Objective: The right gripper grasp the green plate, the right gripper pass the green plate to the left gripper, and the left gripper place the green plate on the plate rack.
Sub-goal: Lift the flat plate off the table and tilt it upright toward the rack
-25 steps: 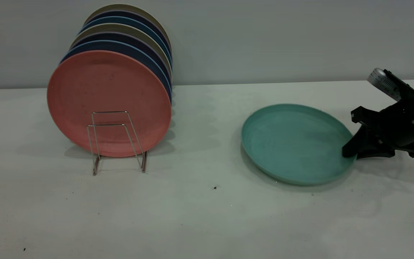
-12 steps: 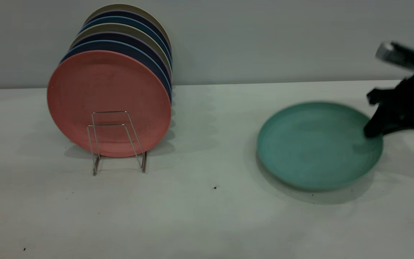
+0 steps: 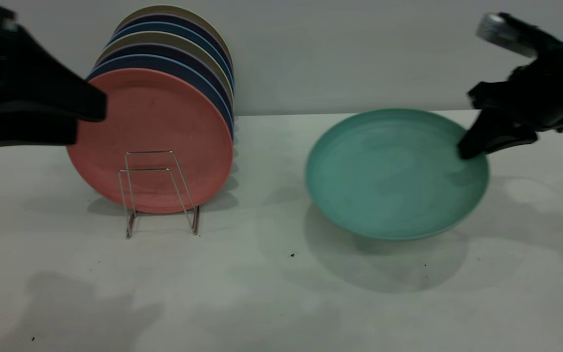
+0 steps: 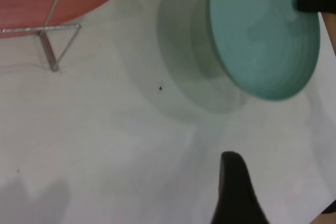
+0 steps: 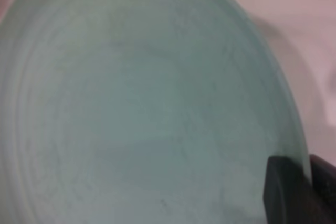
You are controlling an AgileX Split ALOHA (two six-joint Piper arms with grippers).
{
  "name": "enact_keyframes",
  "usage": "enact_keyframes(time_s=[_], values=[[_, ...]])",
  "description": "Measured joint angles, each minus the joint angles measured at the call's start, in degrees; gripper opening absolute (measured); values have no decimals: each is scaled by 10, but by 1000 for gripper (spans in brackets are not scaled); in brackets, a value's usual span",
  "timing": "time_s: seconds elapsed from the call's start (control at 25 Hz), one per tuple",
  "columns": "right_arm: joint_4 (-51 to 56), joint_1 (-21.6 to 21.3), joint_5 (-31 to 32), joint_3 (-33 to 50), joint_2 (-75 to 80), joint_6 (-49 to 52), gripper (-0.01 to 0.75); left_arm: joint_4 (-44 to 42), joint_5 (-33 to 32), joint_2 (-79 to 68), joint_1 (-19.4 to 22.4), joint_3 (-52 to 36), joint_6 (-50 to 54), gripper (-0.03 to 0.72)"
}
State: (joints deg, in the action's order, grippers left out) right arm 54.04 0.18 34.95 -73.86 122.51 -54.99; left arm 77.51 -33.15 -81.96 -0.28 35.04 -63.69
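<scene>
The right pincer [image 3: 472,146] is clenched on the green plate [image 3: 396,173], one finger lying over the rim on the plate's side nearest that arm; the right wrist view shows the rim passing between the two dark fingers [image 5: 286,192]. The plate hangs clear of the counter [image 3: 281,293], its shadow below it, tilted so its open face looks toward the exterior camera. From the right pincer, the plate's whole disc stretches away toward the other arm, so its free edge is the far one.

The left pincer [image 3: 74,115] hovers well apart from that edge, up in front of the salmon-pink plate [image 3: 164,122] in the plate rack [image 3: 159,190]. It is spread open. Judging by this, the handover turns on closing the gap between the plate's free rim and the left pincer.
</scene>
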Motion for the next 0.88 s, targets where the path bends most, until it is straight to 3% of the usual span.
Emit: enact_keyframes(time_s=[0.6,0.88], values=[[69,87,80,0,-4,-37,15,22,-32,-174,-1,67,-20,493],[128,132,96,0,-4,-70,15,41,-24,-178,-47,86,-24,493]])
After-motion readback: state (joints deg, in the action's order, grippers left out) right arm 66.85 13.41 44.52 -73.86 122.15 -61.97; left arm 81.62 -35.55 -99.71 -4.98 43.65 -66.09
